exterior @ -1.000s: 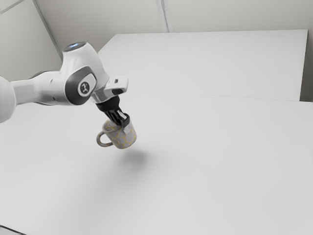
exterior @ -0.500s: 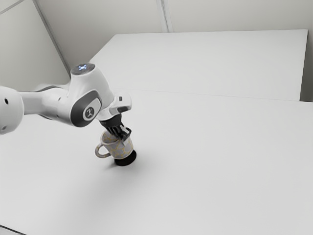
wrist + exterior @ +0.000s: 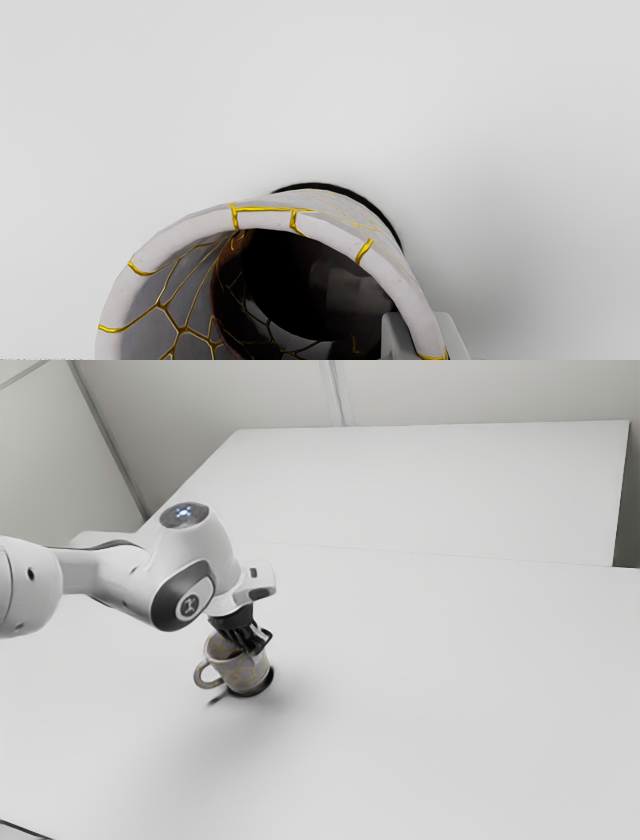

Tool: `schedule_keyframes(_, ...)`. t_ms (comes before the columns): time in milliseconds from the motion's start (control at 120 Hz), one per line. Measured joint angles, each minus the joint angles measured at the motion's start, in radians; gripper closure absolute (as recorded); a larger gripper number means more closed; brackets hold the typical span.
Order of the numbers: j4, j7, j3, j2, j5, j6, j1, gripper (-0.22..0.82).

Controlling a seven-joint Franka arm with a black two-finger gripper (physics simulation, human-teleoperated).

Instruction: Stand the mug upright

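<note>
My gripper (image 3: 255, 646) points down at the mug's rim in the exterior view, on the side away from the handle. The mug (image 3: 243, 673), pale with gold lines, leans slightly with its mouth up and its base at the table, a dark shadow around the base. Its handle faces the exterior view's left. In the wrist view the mug (image 3: 270, 218) shows its open mouth and dark inside. The gripper (image 3: 422, 335) is shut on the mug's wall, one fingertip inside and the other outside.
The white table (image 3: 450, 690) spreads around the mug. Behind it stands a pale flat surface (image 3: 430, 490). A dark edge line shows at the exterior view's lower left corner.
My gripper has come down with the mug in it, and the mug has gone from hanging above the table to its surface. The dark shadow has drawn in around the base.
</note>
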Motion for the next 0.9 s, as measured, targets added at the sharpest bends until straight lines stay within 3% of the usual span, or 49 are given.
schedule_keyframes(333,0.000,-0.060,-0.001,0.021,-0.003,0.004,0.004,0.76)
schedule_keyframes(567,0.001,-0.069,0.000,0.010,-0.025,0.003,0.001,0.53)
schedule_keyframes(775,0.007,-0.073,-0.001,-0.033,-0.052,-0.005,-0.005,0.25)
schedule_keyframes(900,0.035,-0.073,-0.001,-0.055,-0.091,-0.047,-0.004,0.15)
